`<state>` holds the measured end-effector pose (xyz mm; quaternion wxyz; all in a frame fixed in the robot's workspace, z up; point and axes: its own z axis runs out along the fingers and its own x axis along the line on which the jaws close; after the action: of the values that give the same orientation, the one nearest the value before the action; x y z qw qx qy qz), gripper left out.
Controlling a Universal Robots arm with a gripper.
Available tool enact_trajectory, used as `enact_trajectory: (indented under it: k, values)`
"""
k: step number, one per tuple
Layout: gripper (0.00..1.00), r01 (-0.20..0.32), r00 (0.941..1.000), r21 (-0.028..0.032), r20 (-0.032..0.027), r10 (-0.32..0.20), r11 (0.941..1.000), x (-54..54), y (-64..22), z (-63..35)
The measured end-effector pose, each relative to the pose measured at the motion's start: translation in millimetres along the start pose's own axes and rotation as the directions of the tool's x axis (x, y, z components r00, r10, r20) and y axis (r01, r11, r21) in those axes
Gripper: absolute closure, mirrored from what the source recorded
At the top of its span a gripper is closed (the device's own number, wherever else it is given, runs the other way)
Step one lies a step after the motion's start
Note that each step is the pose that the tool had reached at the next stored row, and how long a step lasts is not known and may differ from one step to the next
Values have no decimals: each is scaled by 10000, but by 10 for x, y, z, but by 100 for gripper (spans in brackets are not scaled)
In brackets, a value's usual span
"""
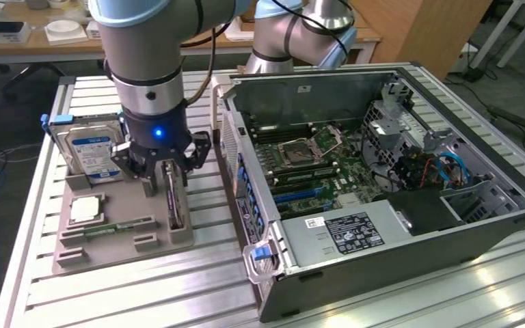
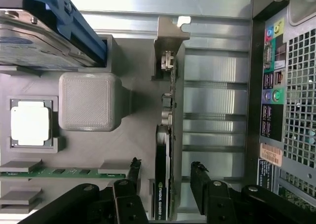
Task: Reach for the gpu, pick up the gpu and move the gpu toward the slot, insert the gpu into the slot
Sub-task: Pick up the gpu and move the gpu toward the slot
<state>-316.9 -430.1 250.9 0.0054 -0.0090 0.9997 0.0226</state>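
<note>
hand (image 2: 165, 168) released, my fingers (image 2: 198, 177) straddling the gpu (image 2: 162, 199) upright in its holder (image 2: 138, 115) | risk: off-centre closing could tilt the thin card or slip

Robotics lab (aluminium workbench (image 1: 153, 287), open computer case (image 1: 409, 253), desk (image 1: 25, 49) behind)

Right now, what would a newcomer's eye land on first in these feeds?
First comes the big open computer case on the exterior view's right, with its motherboard laid bare. Next is the gripper, low over the gray tray on the exterior view's left. Its open fingers flank the graphics card, which stands on edge with a gap on each side. A hard drive with a blue-white label stands at the tray's far end.
</note>
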Motion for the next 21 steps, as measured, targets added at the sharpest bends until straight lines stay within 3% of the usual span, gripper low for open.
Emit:
enact_trajectory:
  k: [13, 17, 21]
  values:
    - [47, -1, 10000, 0, -1, 1, 10000, 3, -8, 228]
    - [47, 0, 10000, 0, -1, 0, 10000, 2, 62, 261]
    - [47, 1, 10000, 2, -9, -1, 10000, 2, 70, 303]
